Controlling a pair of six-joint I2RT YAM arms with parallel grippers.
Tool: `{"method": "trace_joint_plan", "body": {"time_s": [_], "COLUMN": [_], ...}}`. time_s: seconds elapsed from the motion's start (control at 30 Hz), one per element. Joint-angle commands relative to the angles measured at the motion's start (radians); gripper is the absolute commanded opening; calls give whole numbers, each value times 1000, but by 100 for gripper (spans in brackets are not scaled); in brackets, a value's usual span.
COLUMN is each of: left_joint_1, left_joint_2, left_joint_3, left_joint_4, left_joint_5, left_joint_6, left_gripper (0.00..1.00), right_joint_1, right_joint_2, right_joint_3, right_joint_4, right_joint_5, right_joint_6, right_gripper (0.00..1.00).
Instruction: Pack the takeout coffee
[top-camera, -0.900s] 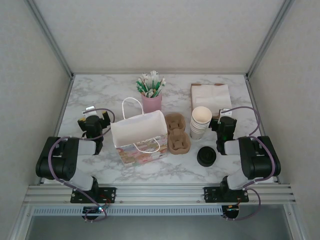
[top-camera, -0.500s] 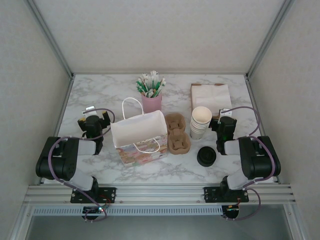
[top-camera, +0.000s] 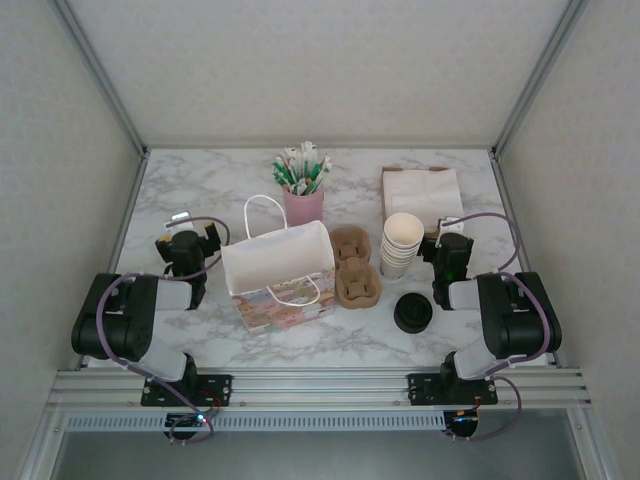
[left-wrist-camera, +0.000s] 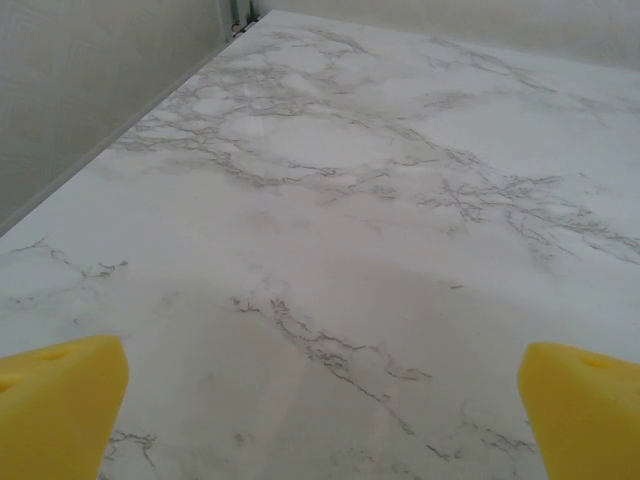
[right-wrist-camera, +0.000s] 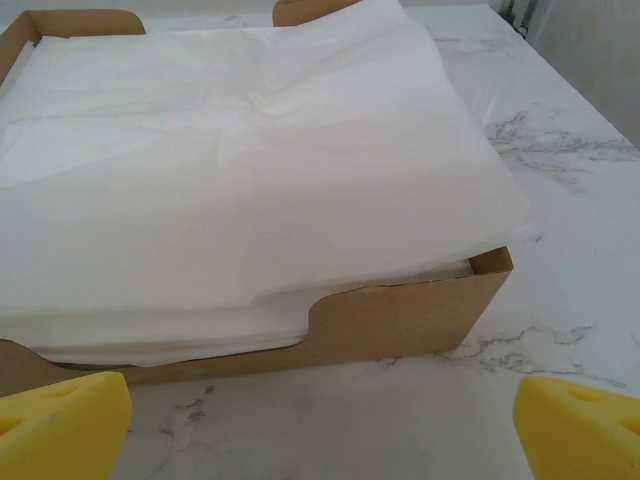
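Takeout coffee (top-camera: 412, 312): black lid seen from above, cup body unclear; on marble table (top-camera: 200, 190), right of cardboard cup carrier (top-camera: 356, 272), nearer than cup stack (top-camera: 402, 243). Left gripper (left-wrist-camera: 320, 410) spread wide, empty, over bare marble. Right gripper (right-wrist-camera: 320, 420) spread wide, empty, facing napkin tray (right-wrist-camera: 400, 320).

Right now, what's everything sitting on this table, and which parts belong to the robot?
paper bag: one, white with a patterned base, standing open mid-table
pink cup: one, holding green-and-white sticks, behind the bag
cup carrier: at least one, brown, right of the bag
paper cups: one lidless stack, cream, right of the carrier
lids: small stack, black, nearer than the cups
napkins: one pile, white, in a brown tray, far right
table: one, white marble
left gripper: one, yellow tips, open, over bare table
right gripper: one, yellow tips, open, facing the tray
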Motion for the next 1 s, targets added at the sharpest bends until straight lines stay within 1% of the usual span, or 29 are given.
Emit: {"method": "trace_joint_plan", "body": {"time_s": [0.0,0.07,0.13,0.23,0.27,0.3,0.33,0.37,0.43,0.47,0.53,0.57,0.6,0.63,0.67,0.7,0.73,0.8,0.87,0.97], "left_joint_1": [7,7,6,6,8,8,3,-7,-7,-5,-1,-1,-1,-1,1,1,4,11,11,10], "left_joint_2": [3,3,3,-3,-29,-36,-52,-98,-237,-316,-441,-493,-531,-560,-583,-605,-619,-653,-680,-726], "left_joint_3": [-3,-2,-3,-2,6,-4,-10,-3,31,58,107,142,180,211,244,282,314,376,434,496], "left_joint_4": [34,34,34,36,-15,11,7,-44,-211,-299,-456,-555,-659,-761,-867,-993,-1082,-1193,-1290,-1375], "left_joint_5": [17,16,16,6,21,40,33,-9,-62,-82,-81,-90,-121,-165,-235,-288,-297,-226,-125,81], "left_joint_6": [-2,-3,-3,-4,-7,11,17,13,-7,-44,-118,-174,-258,-347,-457,-574,-630,-647,-672,-659], "left_gripper": [100,100,100,100,100,100,100,100,100,100,100,100,100,100,100,100,100,100,100,100], "right_joint_1": [-4,-6,-5,-5,-5,-5,-5,-5,-5,-5,-7,-7,-10,-16,-19,-18,-24,-26,-25,-24], "right_joint_2": [-4,-9,-47,-163,-209,-249,-293,-329,-408,-442,-499,-521,-542,-558,-577,-590,-602,-602,-578,-520], "right_joint_3": [14,16,20,39,46,50,57,89,145,178,252,294,351,399,437,467,506,590,697,852], "right_joint_4": [25,17,-19,-161,-209,-256,-313,-378,-543,-641,-841,-959,-1093,-1185,-1241,-1308,-1366,-1432,-1533,-1668], "right_joint_5": [1,1,1,25,40,53,63,72,99,110,159,201,238,221,199,201,197,120,64,-90], "right_joint_6": [2,2,2,13,23,36,61,84,159,198,309,390,469,498,505,556,611,603,632,602], "right_gripper": [99,99,99,99,99,99,99,99,99,99,99,99,99,99,99,99,99,98,95,90]}}
